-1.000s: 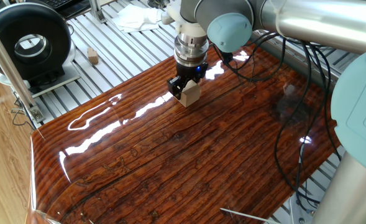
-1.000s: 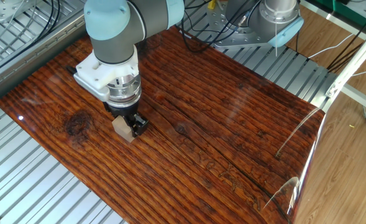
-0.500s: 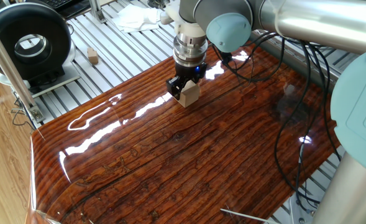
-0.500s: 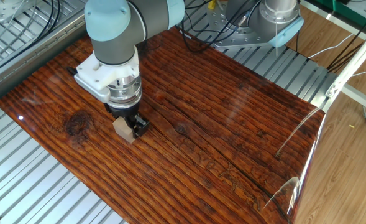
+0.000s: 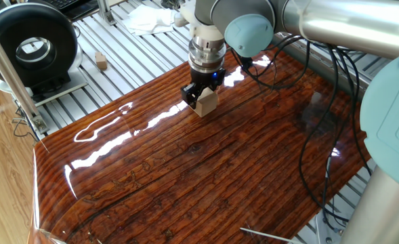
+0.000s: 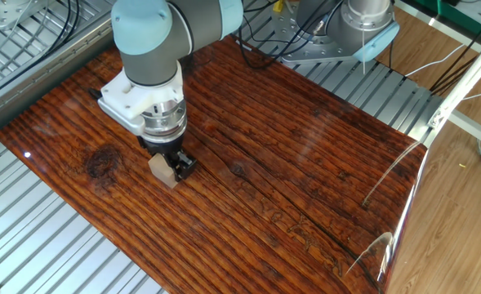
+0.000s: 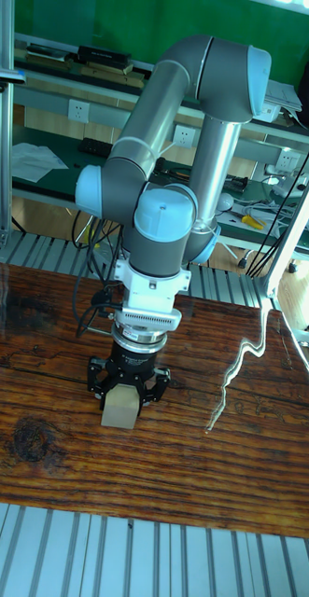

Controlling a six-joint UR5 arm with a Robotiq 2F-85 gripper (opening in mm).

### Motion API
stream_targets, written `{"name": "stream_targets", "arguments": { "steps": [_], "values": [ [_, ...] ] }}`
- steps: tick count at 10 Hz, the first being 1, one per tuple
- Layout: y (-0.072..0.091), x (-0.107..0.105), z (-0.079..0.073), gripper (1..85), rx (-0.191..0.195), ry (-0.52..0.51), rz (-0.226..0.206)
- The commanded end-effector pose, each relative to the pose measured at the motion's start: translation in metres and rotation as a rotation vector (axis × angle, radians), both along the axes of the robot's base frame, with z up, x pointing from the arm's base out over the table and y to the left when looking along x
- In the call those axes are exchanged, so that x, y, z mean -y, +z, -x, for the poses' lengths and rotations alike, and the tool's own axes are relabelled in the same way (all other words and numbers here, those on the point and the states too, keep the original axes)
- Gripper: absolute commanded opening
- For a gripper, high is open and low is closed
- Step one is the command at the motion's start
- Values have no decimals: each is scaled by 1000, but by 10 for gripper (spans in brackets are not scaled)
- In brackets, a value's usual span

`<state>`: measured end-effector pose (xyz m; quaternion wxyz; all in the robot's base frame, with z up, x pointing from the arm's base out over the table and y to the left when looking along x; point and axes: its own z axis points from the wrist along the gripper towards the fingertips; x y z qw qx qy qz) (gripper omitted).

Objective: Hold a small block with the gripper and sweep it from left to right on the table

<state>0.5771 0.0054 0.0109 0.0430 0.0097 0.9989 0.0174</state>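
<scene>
Nothing's moved since the frames 1 s ago, as far as you can see; tiny brownish block sits on slats at far left; your gripper points down, clamped on small block, which rests on table nr its back edge.

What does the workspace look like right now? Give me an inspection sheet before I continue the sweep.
Surface: table, glossy reddish-brown wood grain, strong glare streaks.
Job's things: small block pale cube, held between the prongs, at table level.
Clutter: tinier brownish block on the aluminium slat frame, off the board; white cloth beyond.
Grippers: gripper shut on the small block, pointing straight down.
Cables: black cables hanging over the board's far side.
Surroundings: black round device beside the frame.
</scene>
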Motion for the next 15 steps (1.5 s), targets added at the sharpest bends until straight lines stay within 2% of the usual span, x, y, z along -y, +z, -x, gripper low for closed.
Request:
{"name": "stream_targets", "arguments": {
  "steps": [1,15],
  "values": [
    [1,-4,-2,10,2,-11,-12],
    [3,-10,-4,10,2,-19,-21]
  ]
}}
